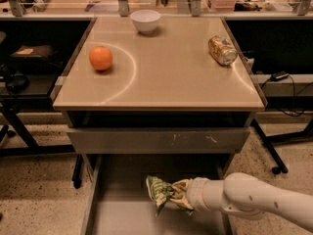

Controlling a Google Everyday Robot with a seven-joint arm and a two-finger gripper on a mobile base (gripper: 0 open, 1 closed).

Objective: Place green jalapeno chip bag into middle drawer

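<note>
The green jalapeno chip bag (159,192) is crinkled and held at the tip of my gripper (177,196), which is shut on it. The white arm reaches in from the lower right. The bag hangs just above the floor of the open middle drawer (122,219), near its centre and slightly right. The drawer is pulled out below the grey drawer front with white scratches (156,140). Whether the bag touches the drawer floor I cannot tell.
On the tan tabletop (161,82) sit an orange (100,58) at left, a white bowl (145,20) at the back and a gold drink can (222,50) lying at right. Dark desks and cables flank the cabinet on a speckled floor.
</note>
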